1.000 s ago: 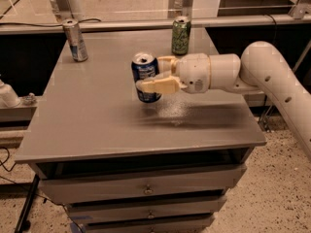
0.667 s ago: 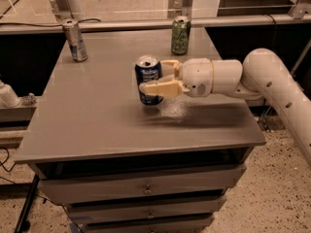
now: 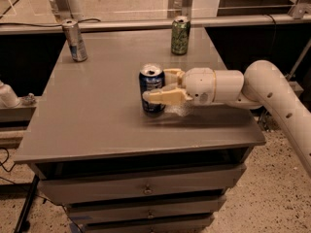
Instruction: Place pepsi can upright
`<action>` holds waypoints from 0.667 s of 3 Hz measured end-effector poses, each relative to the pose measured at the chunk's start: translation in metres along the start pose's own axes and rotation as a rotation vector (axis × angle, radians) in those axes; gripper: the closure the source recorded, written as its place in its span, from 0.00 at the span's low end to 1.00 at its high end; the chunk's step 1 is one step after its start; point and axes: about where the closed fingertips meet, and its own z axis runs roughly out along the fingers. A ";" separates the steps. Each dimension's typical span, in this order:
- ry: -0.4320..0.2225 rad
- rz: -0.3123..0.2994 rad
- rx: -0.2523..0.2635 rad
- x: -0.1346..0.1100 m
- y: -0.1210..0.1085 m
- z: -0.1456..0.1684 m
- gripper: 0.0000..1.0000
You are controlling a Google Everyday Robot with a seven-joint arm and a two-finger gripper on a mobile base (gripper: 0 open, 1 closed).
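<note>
The pepsi can (image 3: 152,81) is dark blue with a silver top. It stands upright near the middle of the grey table (image 3: 87,110), with its base on or just above the top. My gripper (image 3: 156,85) reaches in from the right and is opening around the can. One cream finger (image 3: 163,97) crosses the can's front and the other (image 3: 173,73) lies behind its right side. The lower front of the can is partly hidden by the front finger.
A green can (image 3: 180,35) stands upright at the table's back edge, right of centre. A slimmer silver-and-blue can (image 3: 75,40) stands at the back left. A rail (image 3: 146,24) runs behind the table. Drawers (image 3: 146,188) sit below the top.
My gripper has carried the pepsi can a little to the right and lower, down toward the table top. The can stays upright between the fingers.
</note>
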 end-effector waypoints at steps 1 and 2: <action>0.004 0.001 -0.002 -0.003 -0.001 -0.003 0.12; 0.003 0.000 -0.006 -0.004 -0.003 -0.006 0.00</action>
